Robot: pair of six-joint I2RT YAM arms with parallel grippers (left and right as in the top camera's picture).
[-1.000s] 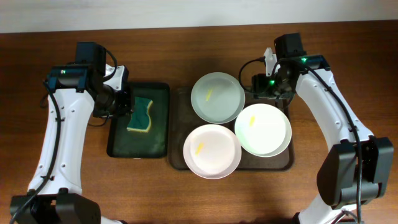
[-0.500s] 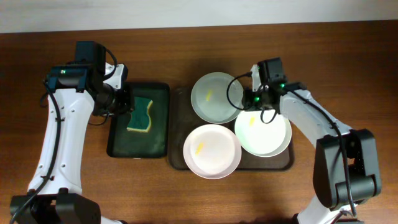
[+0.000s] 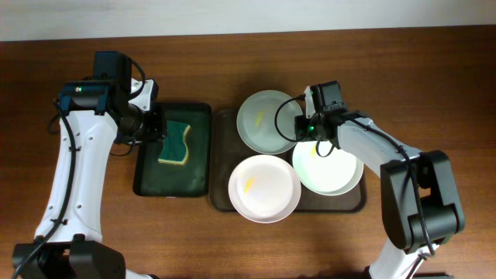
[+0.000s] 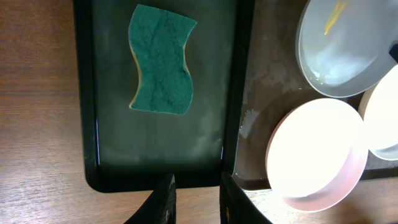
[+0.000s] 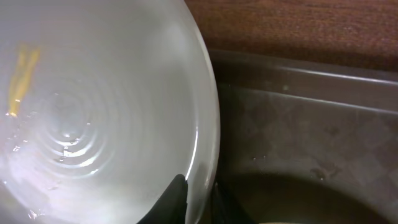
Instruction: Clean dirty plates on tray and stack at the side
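Note:
Three round white plates lie on the brown tray [image 3: 223, 151], each with a small yellow smear: a back plate [image 3: 267, 124], a front plate [image 3: 264, 190] and a right plate [image 3: 332, 164]. My right gripper [image 3: 302, 130] is at the back plate's right edge. In the right wrist view that gripper [image 5: 196, 188] is shut on the back plate's [image 5: 93, 106] rim, with one finger inside and one outside. My left gripper [image 3: 160, 128] hovers over the dark green tray; in the left wrist view this gripper [image 4: 197, 186] is slightly open with nothing between its jaws.
A green and yellow sponge [image 3: 175, 142] lies in the narrow dark green tray [image 3: 147, 177] left of the brown tray. The right plate overlaps the back plate's edge near my right gripper. Bare wooden table surrounds both trays.
My right gripper moved left from the tray's back right corner to the back plate's rim and closed on it. My left gripper's jaws parted a little; that arm stayed put.

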